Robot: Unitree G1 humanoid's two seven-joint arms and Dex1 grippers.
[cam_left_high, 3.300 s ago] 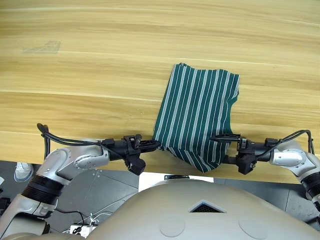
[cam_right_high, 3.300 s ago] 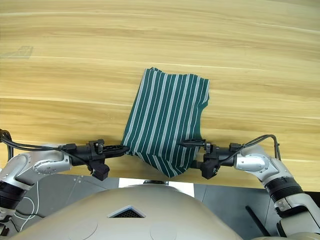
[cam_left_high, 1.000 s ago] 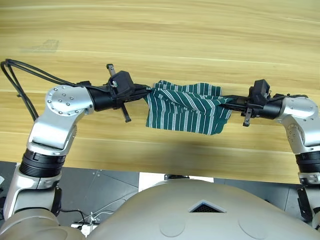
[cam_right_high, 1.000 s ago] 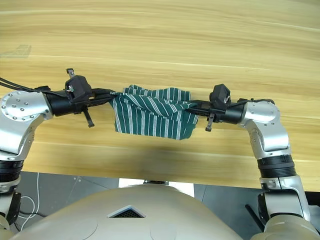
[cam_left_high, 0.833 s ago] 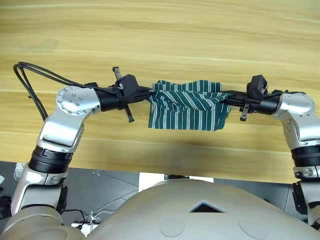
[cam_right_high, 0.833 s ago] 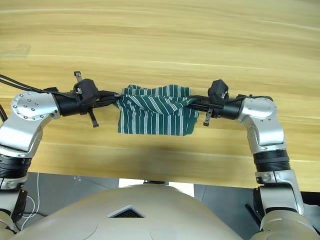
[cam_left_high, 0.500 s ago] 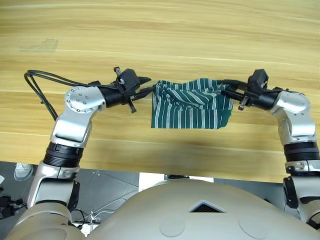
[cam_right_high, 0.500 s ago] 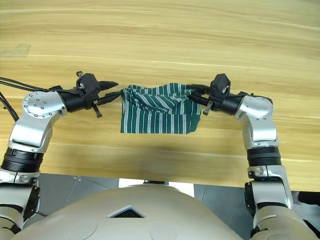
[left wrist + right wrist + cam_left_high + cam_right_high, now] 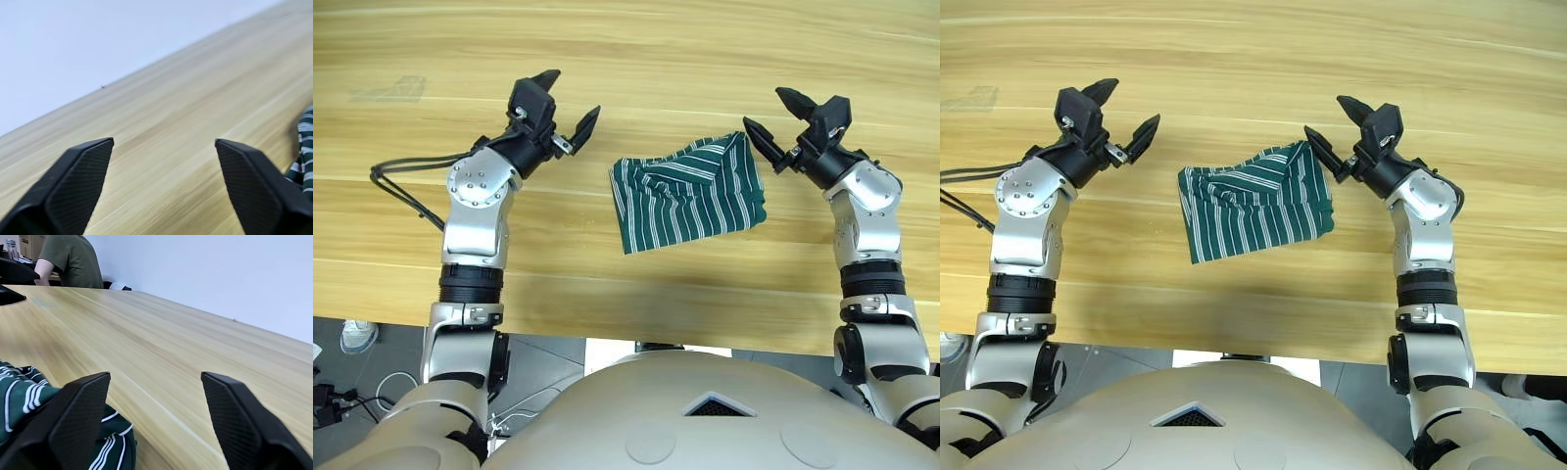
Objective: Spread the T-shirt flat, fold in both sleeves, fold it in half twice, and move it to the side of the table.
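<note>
Left fingers [image 9: 584,124] and right fingers [image 9: 756,140] are held spread wide, empty, above the table [image 9: 656,49]; folded green-striped T-shirt [image 9: 687,191] is laid rumpled between them.

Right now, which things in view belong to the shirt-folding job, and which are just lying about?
Job:
- dark green white-striped cotton T-shirt, lying folded and rumpled
- light wooden table under it
- left pincer, open, holding nothing
- right pincer, open, holding nothing

Lying about:
- faint grey smudge on the tabletop, far left
</note>
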